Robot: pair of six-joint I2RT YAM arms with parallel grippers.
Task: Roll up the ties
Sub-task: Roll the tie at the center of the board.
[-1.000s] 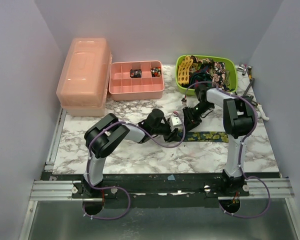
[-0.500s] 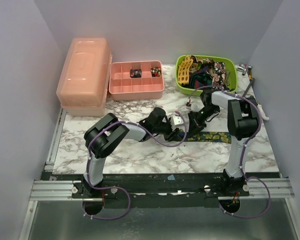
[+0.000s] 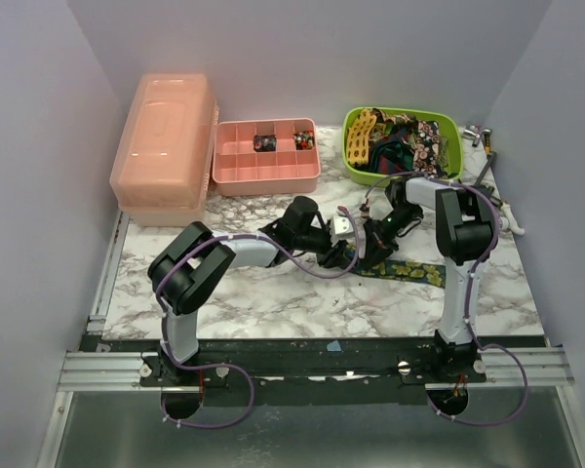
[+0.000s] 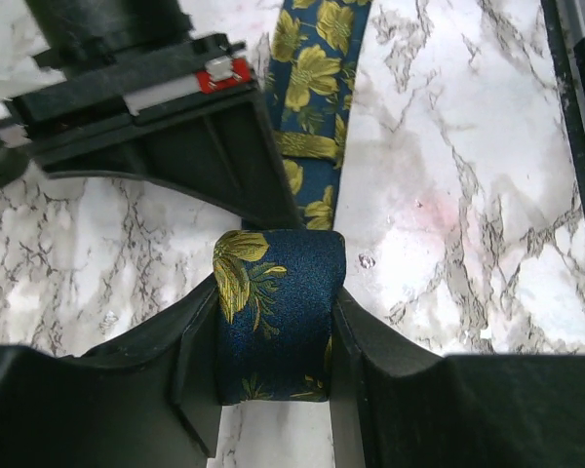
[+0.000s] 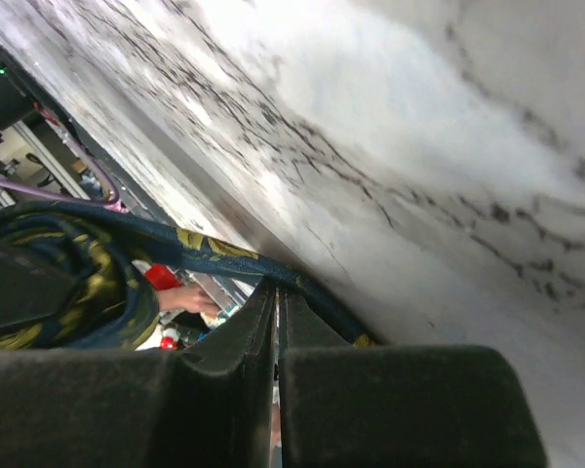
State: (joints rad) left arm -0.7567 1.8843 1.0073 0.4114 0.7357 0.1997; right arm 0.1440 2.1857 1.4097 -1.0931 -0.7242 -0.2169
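Note:
A dark navy tie with yellow flowers [image 3: 416, 270] lies flat on the marble table [image 3: 273, 292], running right from the grippers. Its near end is wound into a short roll [image 4: 278, 292]. My left gripper [image 4: 273, 317] is shut on that roll, one finger on each side; it also shows in the top view [image 3: 354, 256]. My right gripper [image 5: 276, 291] is shut, its tips against the flat strip of tie [image 5: 224, 255] just beyond the roll; it also shows in the top view [image 3: 376, 241]. More ties fill the green basket [image 3: 452, 132].
A pink divided tray [image 3: 266, 176] and a pink lidded box [image 3: 166, 146] stand at the back left. The green basket is at the back right, with small tools [image 3: 487, 146] beside it. Purple cables loop along both arms.
The left arm's elbow has swung left and its wrist has shifted slightly away from me with the roll. The right gripper has moved down and closer to the left gripper.

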